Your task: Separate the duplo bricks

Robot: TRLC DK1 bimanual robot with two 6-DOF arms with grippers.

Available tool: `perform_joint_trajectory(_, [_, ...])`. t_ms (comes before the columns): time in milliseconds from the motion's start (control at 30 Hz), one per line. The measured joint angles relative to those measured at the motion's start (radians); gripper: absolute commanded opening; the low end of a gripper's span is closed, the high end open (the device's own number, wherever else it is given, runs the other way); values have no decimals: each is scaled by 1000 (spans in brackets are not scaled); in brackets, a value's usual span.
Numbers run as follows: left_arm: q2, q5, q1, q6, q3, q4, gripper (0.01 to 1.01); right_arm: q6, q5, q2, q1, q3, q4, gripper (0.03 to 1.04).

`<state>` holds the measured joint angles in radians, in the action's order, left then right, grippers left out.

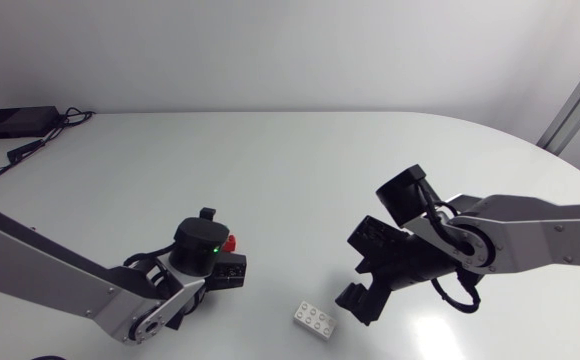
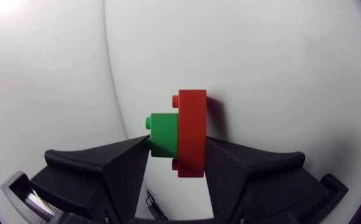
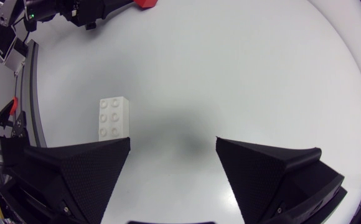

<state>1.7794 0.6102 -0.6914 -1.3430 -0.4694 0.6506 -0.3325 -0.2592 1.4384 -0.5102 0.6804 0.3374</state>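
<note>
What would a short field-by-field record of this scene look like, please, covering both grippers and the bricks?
left gripper: shut on the joined pair
joined pair: red brick and green brick pressed together, not yet separated
right gripper: open, holding nothing, over the table
white brick: lying studs up on the table, beside the right gripper, untouched

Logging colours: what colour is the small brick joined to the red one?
The small brick is green, clearest in the left wrist view.
</note>
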Motion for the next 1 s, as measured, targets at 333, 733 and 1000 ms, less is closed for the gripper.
perform_joint_trajectory(333, [59,39,-15,0,8,102,582,0,0,-11,1,-17,0,993])
perform_joint_trajectory(733, [32,42,-37,0,58,114,936,0,0,-14,6,-17,0,993])
perform_joint_trajectory(1000, [-87,29,-46,0,116,15,974,0,0,-14,6,-18,-1,993])
